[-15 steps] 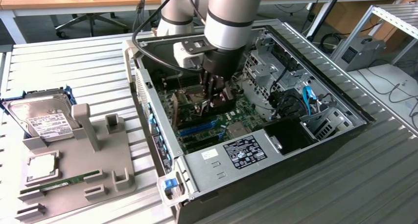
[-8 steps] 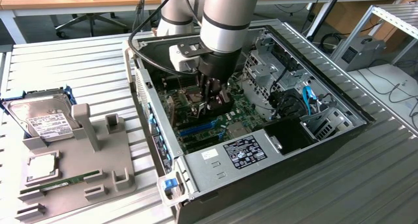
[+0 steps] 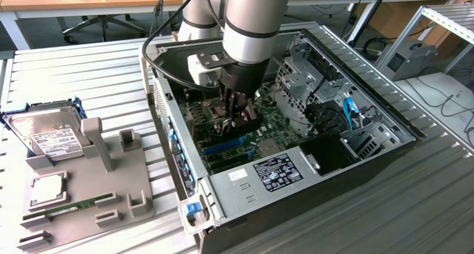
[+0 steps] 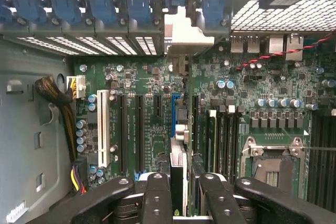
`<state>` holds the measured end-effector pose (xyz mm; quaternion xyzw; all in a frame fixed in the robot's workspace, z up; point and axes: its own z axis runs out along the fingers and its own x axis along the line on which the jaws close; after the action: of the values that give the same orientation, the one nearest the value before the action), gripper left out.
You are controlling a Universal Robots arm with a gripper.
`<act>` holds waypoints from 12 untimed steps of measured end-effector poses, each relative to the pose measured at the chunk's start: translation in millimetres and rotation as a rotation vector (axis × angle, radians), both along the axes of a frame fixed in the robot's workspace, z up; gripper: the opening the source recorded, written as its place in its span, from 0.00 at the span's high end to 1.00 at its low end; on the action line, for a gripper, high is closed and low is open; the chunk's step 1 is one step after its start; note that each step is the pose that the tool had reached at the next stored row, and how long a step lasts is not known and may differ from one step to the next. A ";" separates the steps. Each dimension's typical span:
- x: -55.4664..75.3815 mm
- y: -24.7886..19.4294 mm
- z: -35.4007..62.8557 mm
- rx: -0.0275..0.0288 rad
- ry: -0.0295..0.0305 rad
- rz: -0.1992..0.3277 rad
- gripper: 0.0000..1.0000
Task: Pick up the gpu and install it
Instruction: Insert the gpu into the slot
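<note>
The end effector point(image 4: 178, 192), inside the computer case point(image 3: 245, 182), pinches the gpu point(image 4: 178, 166) edge-on above the motherboard point(image 4: 147, 129) slots, so pickup is done, seating not

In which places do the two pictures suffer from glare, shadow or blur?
Exterior view: even room light, pale glare on the ribbed metal table, deep shadow in the computer case beneath the gripper. Wrist view: the motherboard is sharp and evenly lit, the bracket of the gpu is washed out, and the fingers look slightly soft.
</note>
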<state>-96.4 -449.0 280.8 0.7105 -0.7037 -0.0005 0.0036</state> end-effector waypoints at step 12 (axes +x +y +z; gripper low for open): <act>-6.9 -3.7 -5.1 -0.0001 0.0000 0.000 0.74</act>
<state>-103.4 -452.8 275.7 0.7105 -0.7037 -0.0005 0.0037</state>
